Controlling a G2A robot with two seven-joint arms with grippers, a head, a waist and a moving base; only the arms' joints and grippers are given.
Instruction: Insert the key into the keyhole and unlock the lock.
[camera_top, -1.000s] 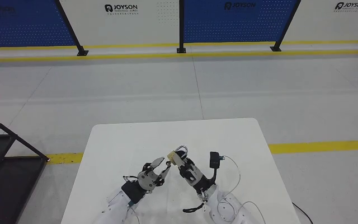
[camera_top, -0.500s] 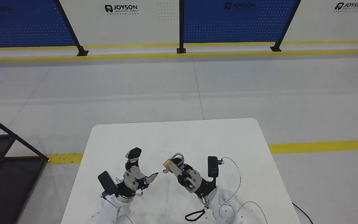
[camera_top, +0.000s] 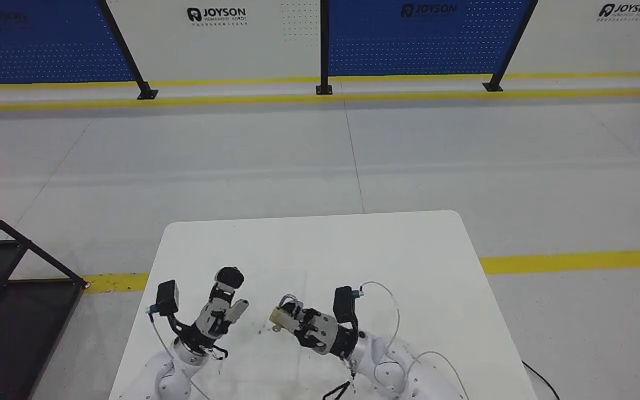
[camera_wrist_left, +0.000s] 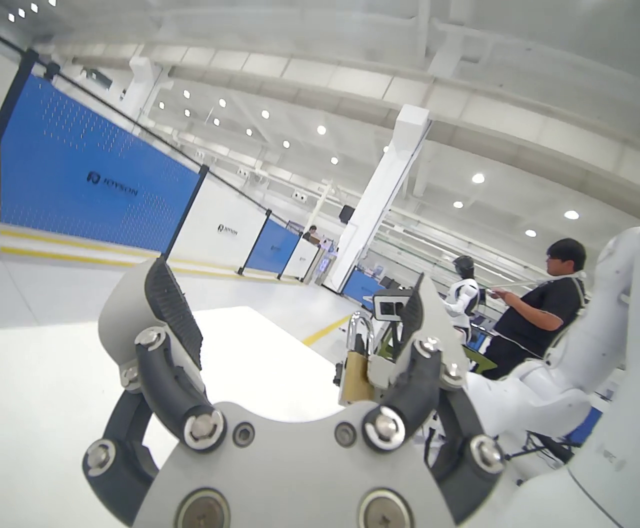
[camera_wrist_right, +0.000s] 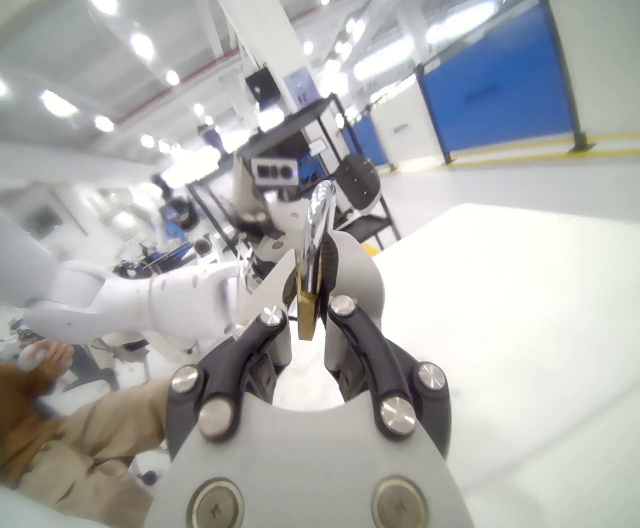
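From above: left tool (camera_top: 232, 294) over the near left part of the white tabletop (camera_top: 400, 250), spread wide, holding nothing. Just beside it but apart, right tool (camera_top: 284, 318) clamped on the lock (camera_top: 276, 319), with the brass body turned toward the left tool and the shackle on the far side.

From the left wrist: left tool (camera_wrist_left: 290, 285) gaping, fingers (camera_wrist_left: 172, 305) far apart with nothing between them. Beyond one fingertip, the lock (camera_wrist_left: 356, 372) upright, shackle uppermost, past the edge of the tabletop (camera_wrist_left: 240, 350).

From the right wrist: right tool (camera_wrist_right: 310, 272) pinched tight across the flat brass sides of the lock (camera_wrist_right: 306, 312), shackle pointing away from the wrist. Held over the near part of the tabletop (camera_wrist_right: 500, 300).
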